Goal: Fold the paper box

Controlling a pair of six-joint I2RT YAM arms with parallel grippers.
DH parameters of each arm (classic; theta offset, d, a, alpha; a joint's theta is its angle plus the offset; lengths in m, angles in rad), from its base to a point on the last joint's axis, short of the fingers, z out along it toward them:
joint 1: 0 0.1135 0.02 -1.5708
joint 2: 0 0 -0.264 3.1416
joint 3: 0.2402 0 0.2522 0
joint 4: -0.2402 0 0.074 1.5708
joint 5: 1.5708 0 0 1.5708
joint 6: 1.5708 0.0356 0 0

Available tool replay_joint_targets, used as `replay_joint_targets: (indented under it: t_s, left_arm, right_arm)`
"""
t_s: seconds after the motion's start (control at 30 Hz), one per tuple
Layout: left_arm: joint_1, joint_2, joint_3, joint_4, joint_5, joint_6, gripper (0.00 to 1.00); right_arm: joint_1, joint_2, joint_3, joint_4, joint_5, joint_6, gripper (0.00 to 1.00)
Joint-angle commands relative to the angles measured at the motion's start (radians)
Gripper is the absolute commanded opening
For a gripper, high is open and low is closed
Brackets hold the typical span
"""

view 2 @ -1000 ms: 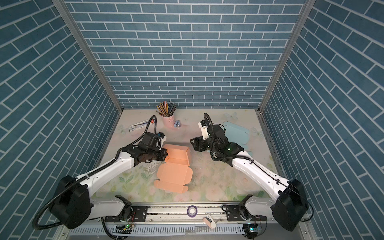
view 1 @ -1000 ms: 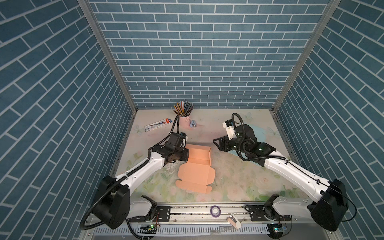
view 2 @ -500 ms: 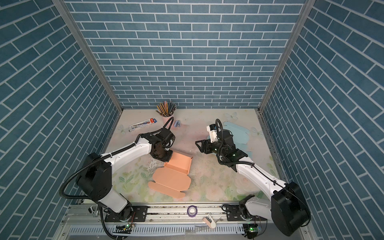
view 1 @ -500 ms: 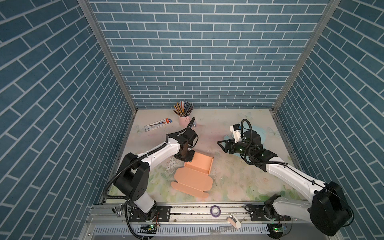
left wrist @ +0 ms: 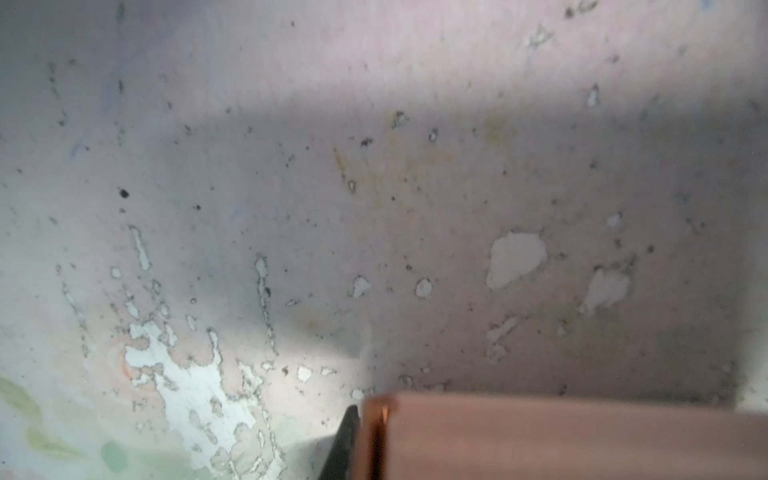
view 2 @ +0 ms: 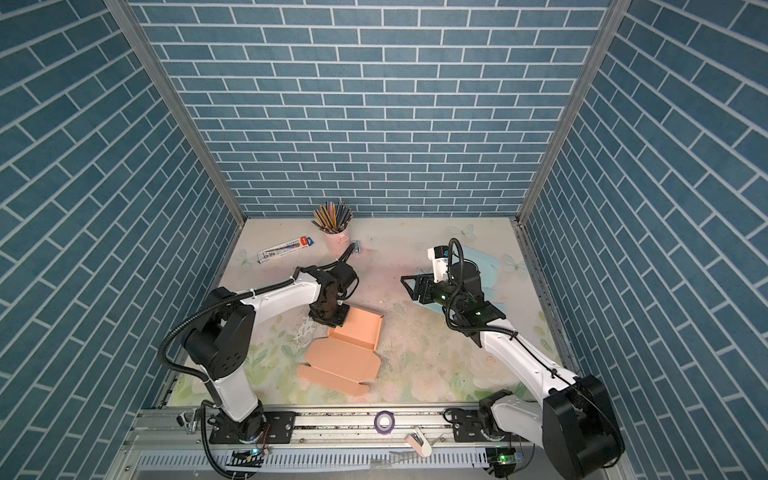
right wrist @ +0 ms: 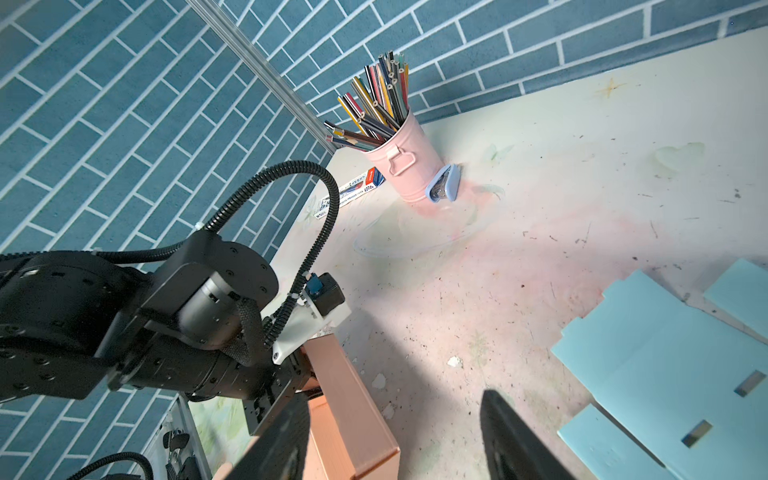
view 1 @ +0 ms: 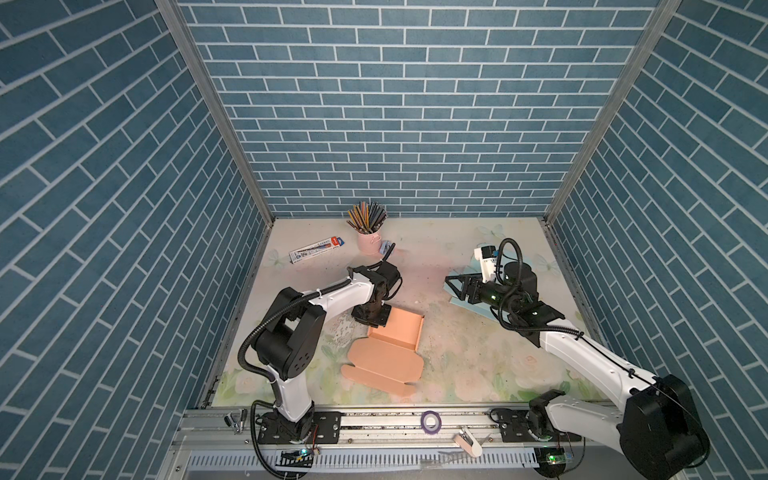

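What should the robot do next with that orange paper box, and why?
Probably bring the open right gripper across to the half-folded orange paper box. It hangs apart from the box, while the left gripper works alone at one corner wall.

Pink pencil cup (right wrist: pixel 409 166); peach paper box (right wrist: pixel 357 415); blue sheet (right wrist: pixel 665 365).

In both top views the left gripper (view 1: pixel 372 318) hides its own fingertips at the far left corner of the paper box (view 1: pixel 399 328); whether it grips cannot be told. The left wrist view is blurred, with the box cut by its edge.
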Motion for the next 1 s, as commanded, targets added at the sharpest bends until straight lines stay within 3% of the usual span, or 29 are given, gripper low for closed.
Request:
replay_joint_targets:
  t_s: [0.0,0.27,0.53,0.97]
  left_arm:
    - [-0.005,0.022,0.037,0.0,-0.027,-0.02,0.19]
    - [-0.006,0.04,0.094,-0.017,-0.008,-0.013,0.32]
    - [-0.003,0.081,0.167,-0.064,-0.047,0.027,0.35]
    - [0.018,0.175,0.247,-0.041,-0.059,0.062,0.47]
  right_arm:
    - [-0.015,-0.023,-0.015,0.035,-0.037,0.032,0.66]
    - [-0.033,-0.008,-0.022,0.029,-0.044,0.006,0.66]
    - [-0.039,-0.007,-0.031,0.033,-0.048,0.007,0.65]
    - [-0.05,-0.005,-0.028,0.012,-0.047,-0.004,0.65]
